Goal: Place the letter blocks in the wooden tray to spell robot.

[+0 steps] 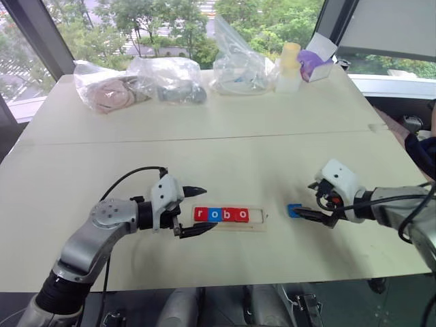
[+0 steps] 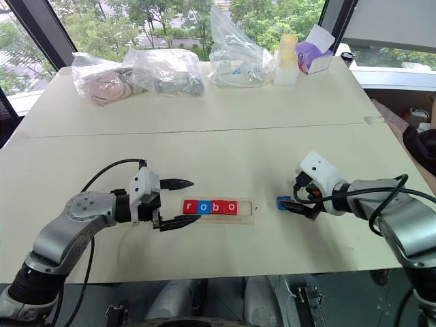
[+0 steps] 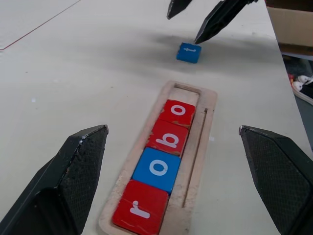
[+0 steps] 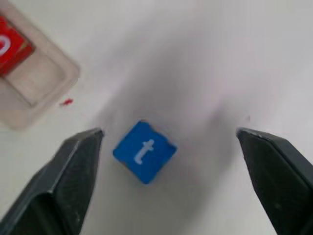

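While the right gripper (image 4: pixel 168 181) hung wide open and empty over the blue t block (image 4: pixel 144 152) on the table, near the tray's (image 3: pixel 208 110) vacant end, that block sat skewed; closing off-square could spin it away.
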You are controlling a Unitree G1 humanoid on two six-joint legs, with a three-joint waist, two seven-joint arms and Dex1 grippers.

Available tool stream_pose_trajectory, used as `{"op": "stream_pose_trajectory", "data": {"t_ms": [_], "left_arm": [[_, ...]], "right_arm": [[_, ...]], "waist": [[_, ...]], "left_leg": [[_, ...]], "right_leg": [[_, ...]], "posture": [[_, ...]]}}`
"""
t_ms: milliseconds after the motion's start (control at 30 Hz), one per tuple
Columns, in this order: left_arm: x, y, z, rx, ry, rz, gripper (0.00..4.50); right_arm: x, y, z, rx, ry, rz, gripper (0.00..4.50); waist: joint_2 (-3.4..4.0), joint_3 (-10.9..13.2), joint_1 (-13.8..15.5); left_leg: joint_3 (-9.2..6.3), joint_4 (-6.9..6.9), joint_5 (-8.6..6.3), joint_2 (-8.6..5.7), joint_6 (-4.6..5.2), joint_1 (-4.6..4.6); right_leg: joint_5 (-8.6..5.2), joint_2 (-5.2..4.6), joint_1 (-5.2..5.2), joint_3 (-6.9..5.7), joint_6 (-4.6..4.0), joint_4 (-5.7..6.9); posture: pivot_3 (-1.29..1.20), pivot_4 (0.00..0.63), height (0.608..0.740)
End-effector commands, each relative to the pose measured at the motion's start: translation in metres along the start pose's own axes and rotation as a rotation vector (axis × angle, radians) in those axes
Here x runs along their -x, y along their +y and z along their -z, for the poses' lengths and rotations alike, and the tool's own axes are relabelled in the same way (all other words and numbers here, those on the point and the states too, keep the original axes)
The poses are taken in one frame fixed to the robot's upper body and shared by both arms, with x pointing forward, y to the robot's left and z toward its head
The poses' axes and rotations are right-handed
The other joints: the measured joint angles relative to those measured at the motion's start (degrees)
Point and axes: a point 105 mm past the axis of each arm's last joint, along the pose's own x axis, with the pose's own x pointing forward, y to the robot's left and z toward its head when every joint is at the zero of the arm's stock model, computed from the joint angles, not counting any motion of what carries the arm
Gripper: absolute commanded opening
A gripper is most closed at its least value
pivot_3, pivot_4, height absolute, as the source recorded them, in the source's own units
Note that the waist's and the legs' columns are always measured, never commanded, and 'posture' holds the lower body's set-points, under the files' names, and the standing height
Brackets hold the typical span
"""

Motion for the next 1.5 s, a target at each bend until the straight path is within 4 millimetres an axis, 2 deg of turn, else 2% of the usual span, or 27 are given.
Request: {"op": "stream_pose_trajectory", "data": {"t_ms": [33, 200, 433, 533, 633, 700, 833, 1000, 1133, 1267, 1500], "left_arm": [[0.004, 0.003, -0.01, -0.043, -0.028, -0.009, 4.5], [0.006, 0.003, -0.01, -0.045, -0.025, -0.023, 4.5], [0.01, 0.001, -0.01, -0.041, -0.02, -0.044, 4.5], [0.011, 0.001, -0.01, -0.042, -0.017, -0.049, 4.5], [0.011, 0.001, -0.01, -0.042, -0.015, -0.051, 4.5], [0.012, 0.001, -0.01, -0.042, -0.014, -0.052, 4.5], [0.012, 0.0, -0.01, -0.04, -0.013, -0.051, 4.5], [0.01, -0.001, -0.009, -0.035, -0.013, -0.046, 4.5], [0.008, -0.002, -0.01, -0.033, -0.017, -0.044, 4.5], [0.007, -0.002, -0.011, -0.033, -0.018, -0.044, 4.5], [0.007, -0.003, -0.011, -0.03, -0.019, -0.051, 4.5]], "right_arm": [[0.0, 0.003, 0.003, 0.171, -0.033, -0.178, 4.46], [-0.009, -0.002, 0.018, 0.252, -0.013, -0.273, 4.46], [-0.022, -0.001, 0.023, 0.283, -0.041, -0.303, 4.46], [-0.025, 0.0, 0.022, 0.286, -0.059, -0.305, 3.58], [-0.027, 0.001, 0.019, 0.297, -0.079, -0.303, 2.05], [-0.027, 0.002, 0.014, 0.313, -0.094, -0.293, 1.19], [-0.021, 0.012, -0.005, 0.339, -0.143, -0.307, 1.14], [-0.02, 0.04, -0.026, 0.358, -0.189, -0.375, 1.14], [-0.031, 0.06, -0.036, 0.349, -0.207, -0.403, 1.14], [-0.042, 0.058, -0.039, 0.362, -0.195, -0.368, 1.14], [-0.048, 0.057, -0.039, 0.362, -0.189, -0.362, 1.14]], "waist": [[-0.03, 0.02, -0.02], [-0.04, 0.04, -0.04], [-0.05, 0.05, 0.07], [-0.04, 0.04, 0.08], [-0.04, 0.04, 0.1], [-0.04, 0.04, 0.09], [-0.03, 0.04, 0.09], [-0.03, 0.04, 0.23], [-0.04, 0.04, 0.37], [-0.04, 0.05, 0.67], [-0.04, 0.05, 1.36]], "left_leg": [[0.0, 0.0, 0.0, -0.01, 0.0, 0.0], [-0.01, 0.02, 0.0, 0.0, -0.01, 0.02], [-0.03, 0.01, 0.0, 0.0, -0.02, 0.01], [-0.03, 0.02, 0.0, 0.0, -0.02, 0.01], [-0.04, 0.02, 0.0, 0.01, -0.02, 0.02], [-0.05, 0.02, 0.0, 0.01, -0.03, 0.02], [-0.05, 0.02, 0.0, 0.0, -0.03, 0.02], [-0.05, 0.02, 0.0, 0.01, -0.03, 0.0], [-0.06, 0.02, 0.0, 0.01, -0.03, 0.0], [-0.05, 0.02, 0.0, -0.01, -0.03, 0.0], [-0.05, 0.01, 0.0, -0.01, -0.03, 0.0]], "right_leg": [[0.0, -0.01, 0.0, 0.01, 0.0, 0.0], [0.01, -0.01, 0.0, 0.03, -0.02, 0.02], [0.01, -0.04, -0.02, 0.07, -0.03, 0.02], [0.01, -0.04, -0.01, 0.09, -0.03, 0.02], [0.01, -0.04, -0.01, 0.09, -0.04, 0.03], [0.01, -0.04, -0.01, 0.09, -0.04, 0.03], [0.01, -0.05, -0.03, 0.09, -0.04, 0.04], [0.01, -0.08, -0.03, 0.09, -0.04, 0.04], [0.01, -0.08, -0.03, 0.09, -0.04, 0.03], [0.01, -0.09, -0.04, 0.1, -0.04, 0.03], [0.01, -0.06, -0.04, 0.09, -0.04, 0.01]], "posture": [[0.0, 0.15, 0.74], [0.0, 0.15, 0.74], [0.0, 0.15, 0.74], [0.0, 0.15, 0.74], [0.0, 0.15, 0.74], [0.0, 0.15, 0.74], [0.0, 0.15, 0.74], [0.0, 0.15, 0.74], [0.0, 0.15, 0.74], [0.0, 0.15, 0.74], [0.0, 0.15, 0.74]]}}
